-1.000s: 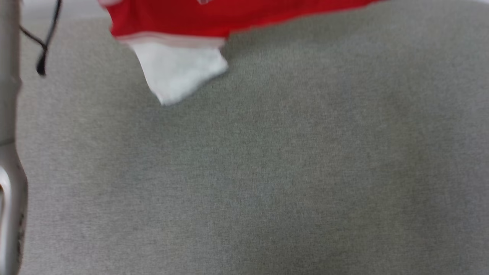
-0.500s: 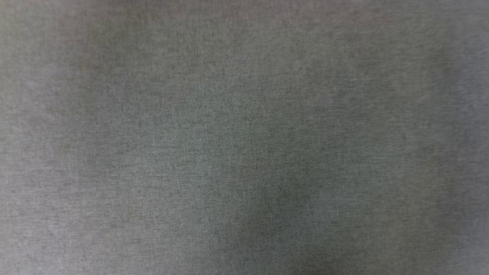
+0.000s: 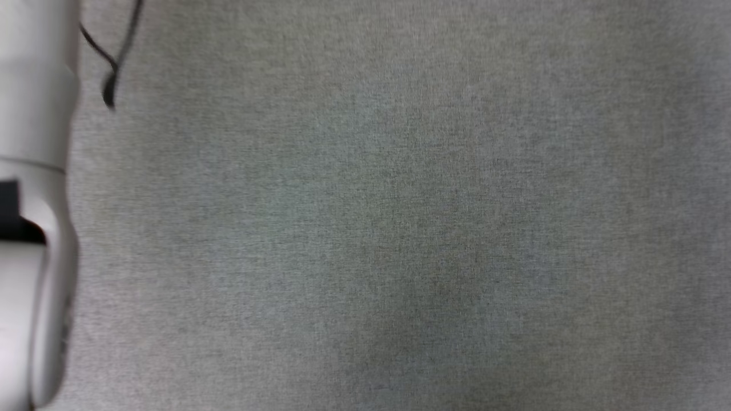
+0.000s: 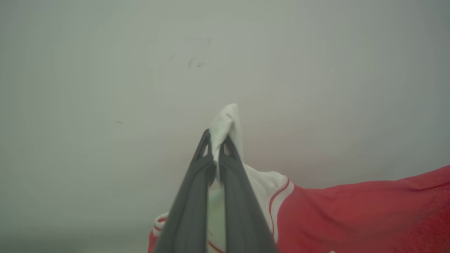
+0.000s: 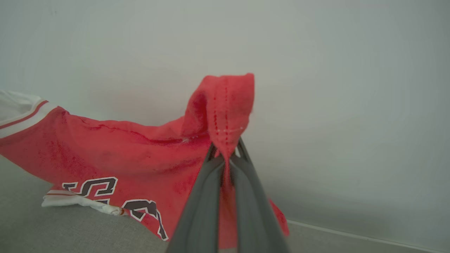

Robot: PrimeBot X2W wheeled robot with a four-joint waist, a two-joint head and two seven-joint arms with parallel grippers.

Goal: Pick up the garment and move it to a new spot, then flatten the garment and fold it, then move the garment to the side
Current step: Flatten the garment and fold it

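The garment (image 4: 351,214) is a red T-shirt with white, red-striped sleeves, and both arms hold it up in front of a pale wall. In the left wrist view my left gripper (image 4: 217,137) is shut on a bunched white sleeve (image 4: 226,117), with the red body trailing to the lower right. In the right wrist view my right gripper (image 5: 226,147) is shut on a fold of the stitched red hem (image 5: 225,102). From there the garment (image 5: 116,154) sags left and shows dark lettering, and its lower edge rests on the grey surface (image 5: 52,232).
The head view looks down on a wide grey fabric surface (image 3: 400,228). My pale left forearm (image 3: 34,228) runs along its left edge, with a thin black cable (image 3: 111,68) looping beside it at the top. A pale wall (image 5: 334,88) stands behind the garment.
The head view has shifted. The red garment and white sleeve that hung at its top edge a second ago have gone out of that view. Both grippers stay shut.
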